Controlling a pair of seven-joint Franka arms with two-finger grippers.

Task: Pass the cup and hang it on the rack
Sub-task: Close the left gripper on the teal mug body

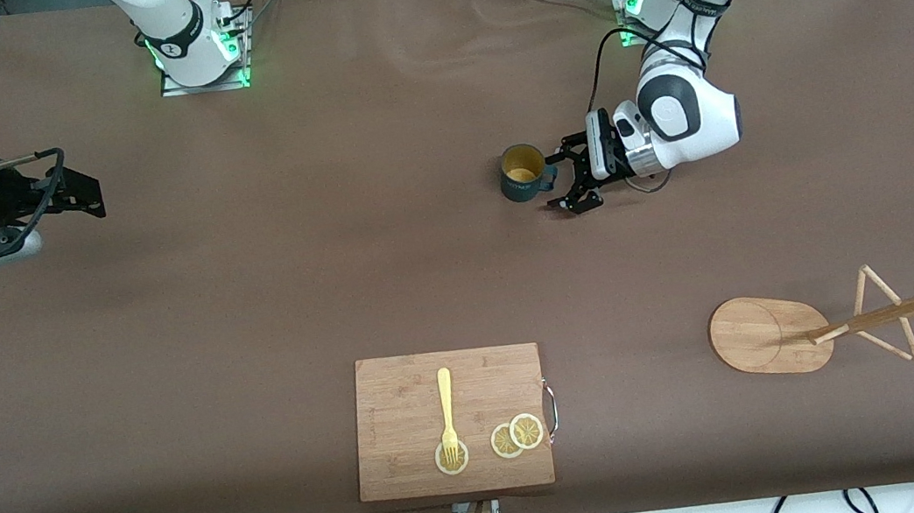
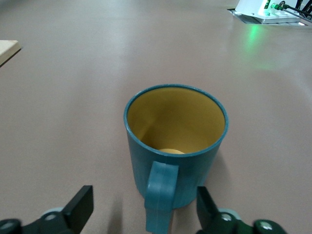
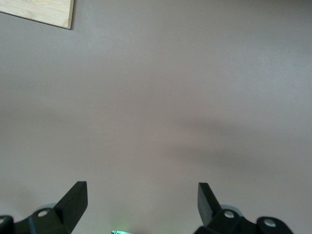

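The dark teal cup (image 1: 523, 173) with a yellowish inside stands upright on the brown table, its handle turned toward my left gripper (image 1: 561, 185). That gripper is open and low at the table right beside the cup. In the left wrist view the cup (image 2: 175, 141) fills the middle. Its handle (image 2: 161, 200) sits between the open fingers (image 2: 80, 207), which do not touch it. The wooden rack (image 1: 763, 335) stands nearer the front camera at the left arm's end, its pole and pegs (image 1: 875, 316) free. My right gripper (image 1: 94, 196) is open and empty, waiting at the right arm's end.
A bamboo cutting board (image 1: 404, 387) lies near the front edge with a yellow fork (image 1: 447, 412) and lemon slices (image 1: 516, 436) on it. Its corner shows in the right wrist view (image 3: 39, 10). The arm bases stand along the table's edge farthest from the front camera.
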